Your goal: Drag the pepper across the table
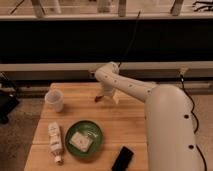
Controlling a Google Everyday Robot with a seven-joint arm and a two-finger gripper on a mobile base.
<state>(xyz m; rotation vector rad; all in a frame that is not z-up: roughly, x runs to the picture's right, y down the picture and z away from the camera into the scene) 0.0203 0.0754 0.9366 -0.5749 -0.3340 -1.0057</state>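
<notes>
The pepper (97, 99) is a small dark-red shape lying on the light wooden table (125, 120) near its far edge, about the middle. My gripper (104, 95) hangs down from the white arm right over the pepper's right end and seems to touch it. The arm reaches in from the right side of the camera view and hides part of the table's right half.
A clear plastic cup (54, 100) stands at the far left. A green plate (84, 139) with a pale snack on it sits front centre. A white bottle (54, 140) lies at the front left. A black phone (122, 159) lies at the front edge.
</notes>
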